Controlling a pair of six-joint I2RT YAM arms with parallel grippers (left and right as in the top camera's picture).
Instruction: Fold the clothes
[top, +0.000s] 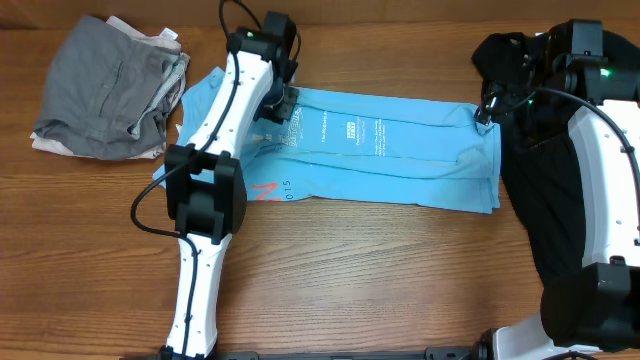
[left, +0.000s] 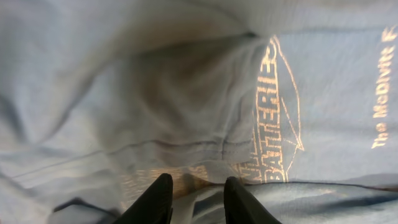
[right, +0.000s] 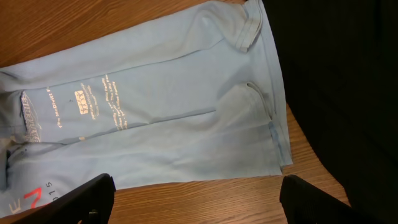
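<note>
The clothes, a light blue T-shirt, lie folded into a long band across the middle of the table, small white print facing up. Coral letters show at its lower left corner. My left gripper is down on the shirt's left end. In the left wrist view its fingers stand slightly apart over rumpled blue cloth, gripping nothing that I can see. My right gripper hovers at the shirt's right end. The right wrist view shows it wide open above bare wood just off the shirt's edge.
A pile of grey and white clothes sits at the back left. A black garment covers the table's right side, close to the shirt's right end. Bare wood runs along the front of the table.
</note>
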